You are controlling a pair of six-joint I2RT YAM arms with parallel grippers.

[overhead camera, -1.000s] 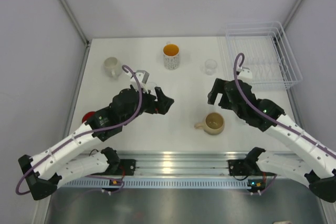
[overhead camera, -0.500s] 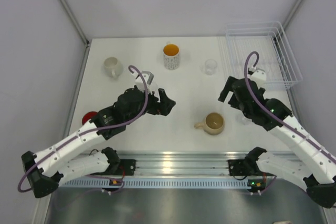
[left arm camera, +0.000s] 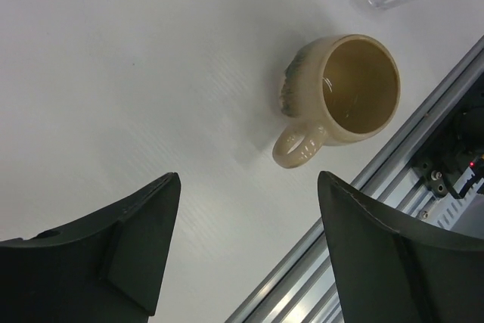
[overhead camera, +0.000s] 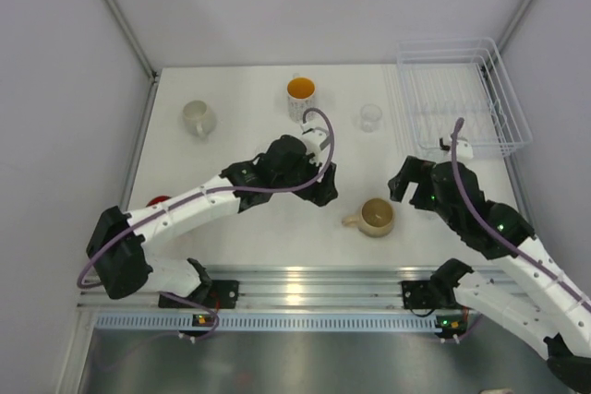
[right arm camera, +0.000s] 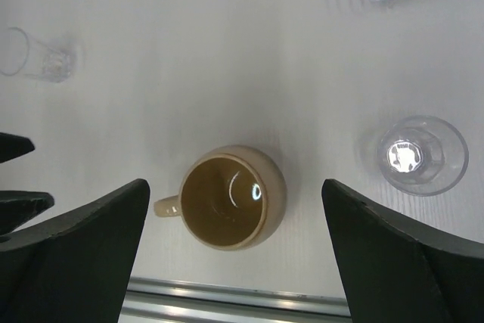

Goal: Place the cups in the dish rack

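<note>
I am viewing the upright, glossy-lined beige mug (right arm camera: 231, 207) sitting below the right gripper (right arm camera: 234, 183), ahead of the left gripper (left arm camera: 247, 179), both gaping empty.

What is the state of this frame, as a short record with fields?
rack: far right, no cup in it
beige mug: upright on table, near both grippers, untouched
left gripper: open, empty
right gripper: open, empty
other cups on table: speckled mug, white mug, glass, second glass, red cup partly behind left arm
</note>
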